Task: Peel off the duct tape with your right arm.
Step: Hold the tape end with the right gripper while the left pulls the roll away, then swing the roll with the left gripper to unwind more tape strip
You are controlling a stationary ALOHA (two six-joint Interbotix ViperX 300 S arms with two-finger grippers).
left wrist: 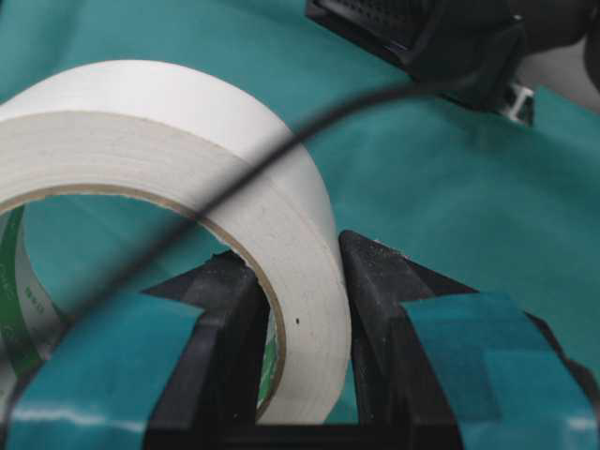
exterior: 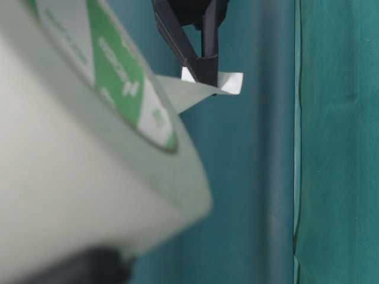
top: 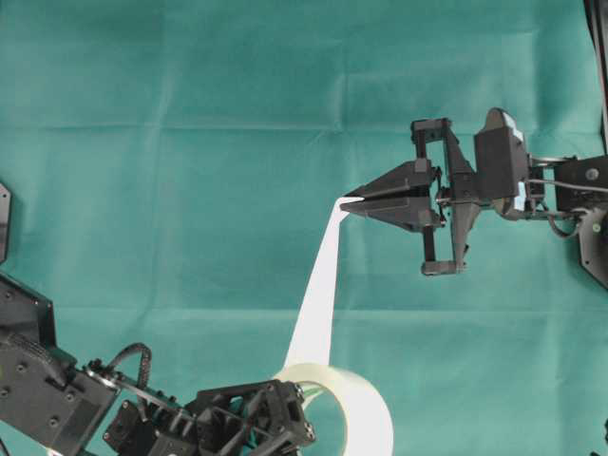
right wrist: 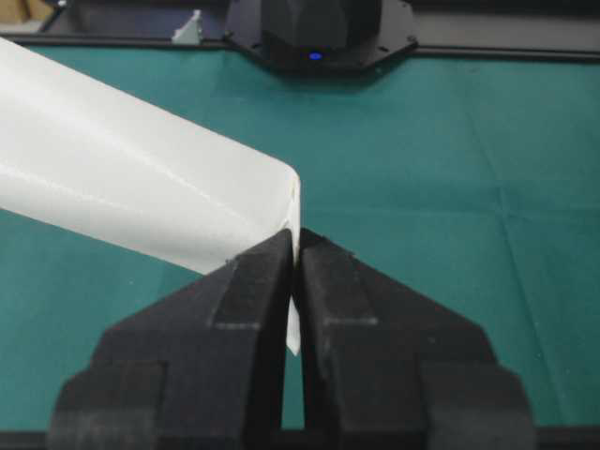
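1. The duct tape [top: 351,404] roll is held up above the near edge of the green cloth [top: 190,142], its wall pinched between the teal-padded fingers of the left gripper [left wrist: 302,309].
2. The right gripper [top: 353,201] is clamped on the loose tab [exterior: 228,81], with a peeled strip [top: 318,294] stretched back to the roll.
3. I'd guess the strip is light, floppy and sticky, so the tab end is the sensible grab spot.
4. Nothing on the cloth looks in the way.
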